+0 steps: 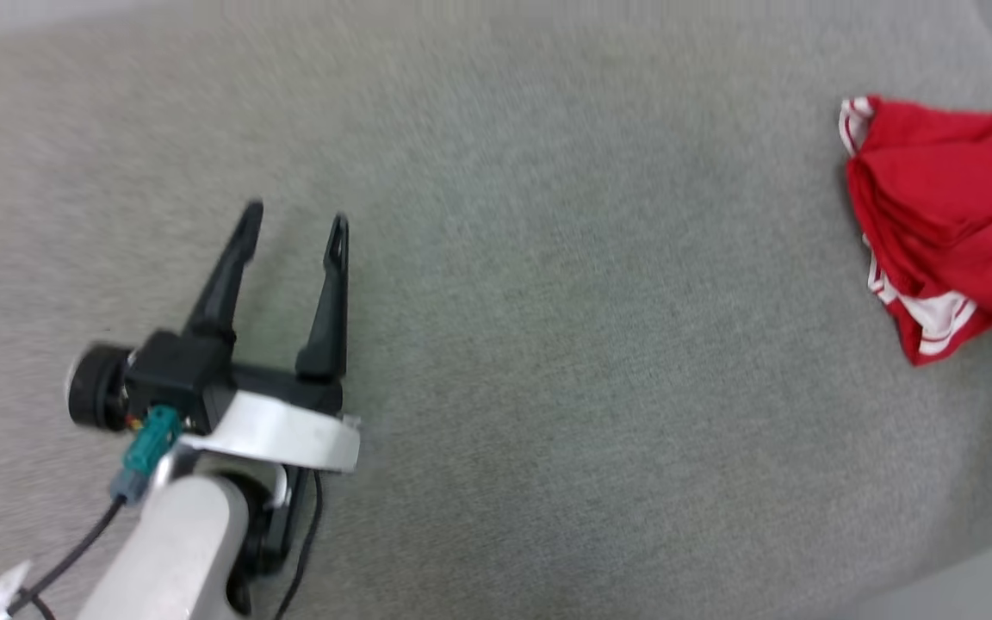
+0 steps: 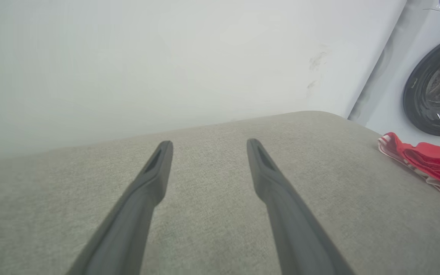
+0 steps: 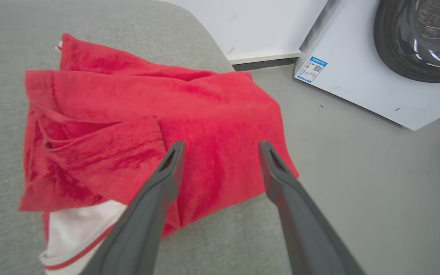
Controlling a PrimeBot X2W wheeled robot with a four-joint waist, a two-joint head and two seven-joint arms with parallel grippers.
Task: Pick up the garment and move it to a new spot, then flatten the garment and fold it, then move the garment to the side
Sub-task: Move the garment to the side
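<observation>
Both spread and empty, my right claw [image 3: 222,145] hangs over the red garment [image 3: 128,99], loosely folded at the right edge of the grey worktop [image 1: 548,344], my left claw [image 1: 296,213] well apart; folding and the sideways move look done.

One garment [image 1: 944,224], two end effectors, one table [image 1: 548,344], one washing machine [image 3: 357,76].
The red cloth is a single piece, with white striped trim showing at two places along its edge. The left end effector [image 1: 295,215] and the right end effector [image 3: 222,147] make two, each with two dark fingers [image 2: 155,172], four in all. The washing machine has one round door and one blue-and-white label [image 3: 311,69].
</observation>
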